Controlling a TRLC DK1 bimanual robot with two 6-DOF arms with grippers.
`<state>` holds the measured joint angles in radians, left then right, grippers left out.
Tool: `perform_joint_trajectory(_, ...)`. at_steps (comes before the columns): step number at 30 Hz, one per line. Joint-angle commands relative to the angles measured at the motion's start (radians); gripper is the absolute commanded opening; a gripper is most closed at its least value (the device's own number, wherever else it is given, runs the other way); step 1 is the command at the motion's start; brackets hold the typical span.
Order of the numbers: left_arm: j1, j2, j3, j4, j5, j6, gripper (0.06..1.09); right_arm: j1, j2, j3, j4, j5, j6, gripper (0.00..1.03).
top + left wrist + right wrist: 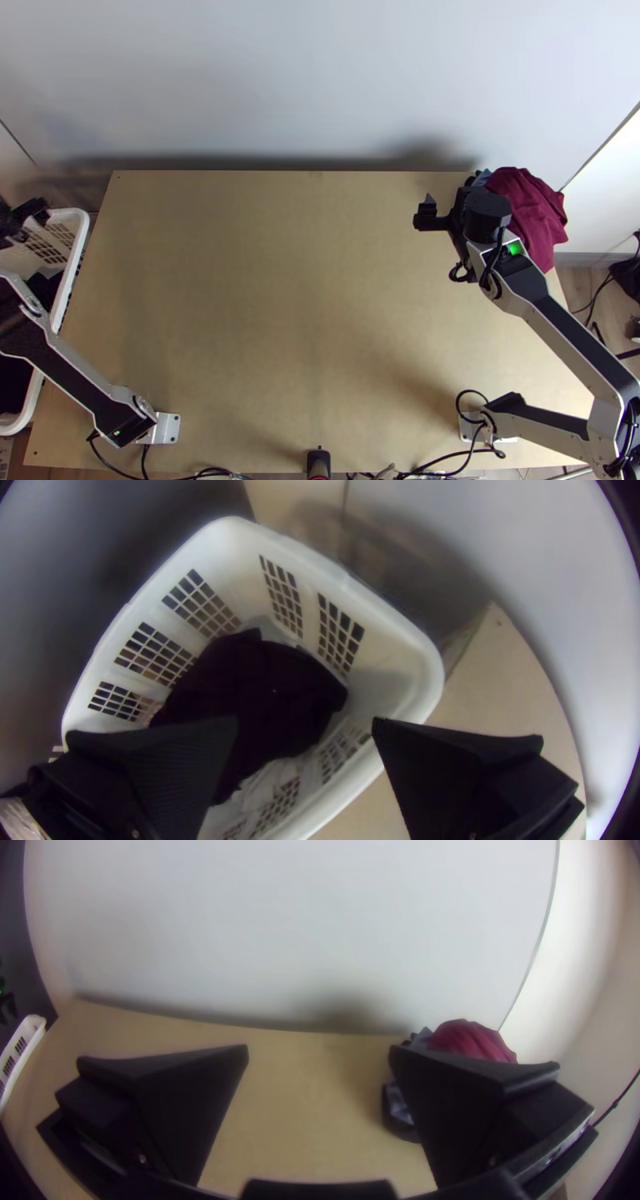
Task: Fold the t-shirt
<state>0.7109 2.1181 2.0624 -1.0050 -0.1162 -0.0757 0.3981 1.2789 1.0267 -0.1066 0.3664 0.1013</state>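
- The left gripper (305,721), fingers wide open, hangs over the white basket (435,673), where dark cloth (267,693), probably the t-shirt, lies bunched.
- Closing on overlapping layers there could pick up two garments at once.
- A shallow pinch might let the cloth slip on the way to the counter (304,320).
- The right gripper (319,1048), fingers also apart, is near the maroon pile (532,208); a careless swing could knock that off.

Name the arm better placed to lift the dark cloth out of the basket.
Left, I'd judge: the left gripper is open above the white basket, facing the dark cloth bunched inside. The right gripper is across the table, near the maroon cloth at its far right corner.
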Motion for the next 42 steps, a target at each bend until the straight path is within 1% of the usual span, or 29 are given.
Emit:
perform_joint_trajectory(1, 0.108, 0.082, 0.002, 0.069, -0.011, 0.094, 1.04, 0.031, 0.004, -0.031, 0.001, 0.0, -0.026, 0.98)
perform_joint_trajectory(4, 0.145, 0.146, 0.015, 0.091, -0.013, 0.109, 1.04, 0.05, 0.011, -0.036, 0.001, 0.005, -0.054, 0.98)
perform_joint_trajectory(8, 0.19, 0.227, 0.024, 0.146, -0.022, 0.12, 1.04, 0.062, 0.016, -0.031, 0.001, 0.006, -0.06, 0.98)
perform_joint_trajectory(10, 0.208, 0.267, 0.025, 0.181, -0.022, 0.128, 1.04, 0.094, 0.008, -0.053, -0.022, 0.009, -0.063, 0.98)
perform_joint_trajectory(13, 0.233, 0.329, 0.03, 0.224, -0.023, 0.143, 1.04, 0.14, -0.033, -0.112, -0.031, 0.02, -0.114, 0.98)
perform_joint_trajectory(16, 0.252, 0.384, 0.035, 0.263, -0.027, 0.152, 1.04, 0.145, -0.053, -0.122, -0.022, 0.02, -0.144, 0.98)
perform_joint_trajectory(23, 0.259, 0.514, 0.053, 0.339, -0.066, 0.195, 1.04, 0.15, -0.055, -0.074, -0.021, 0.029, -0.138, 0.98)
perform_joint_trajectory(28, 0.245, 0.599, 0.105, 0.348, -0.079, 0.203, 1.04, 0.151, -0.076, -0.047, -0.05, 0.04, -0.16, 0.98)
perform_joint_trajectory(32, 0.233, 0.652, 0.15, 0.362, -0.082, 0.203, 1.04, 0.151, -0.09, -0.027, -0.084, 0.057, -0.178, 0.98)
perform_joint_trajectory(36, 0.222, 0.684, 0.156, 0.416, -0.082, 0.211, 1.04, 0.156, -0.098, -0.008, -0.119, 0.072, -0.178, 0.98)
perform_joint_trajectory(42, 0.193, 0.727, 0.191, 0.467, -0.082, 0.237, 1.04, 0.168, -0.102, -0.027, -0.122, 0.094, -0.184, 0.98)
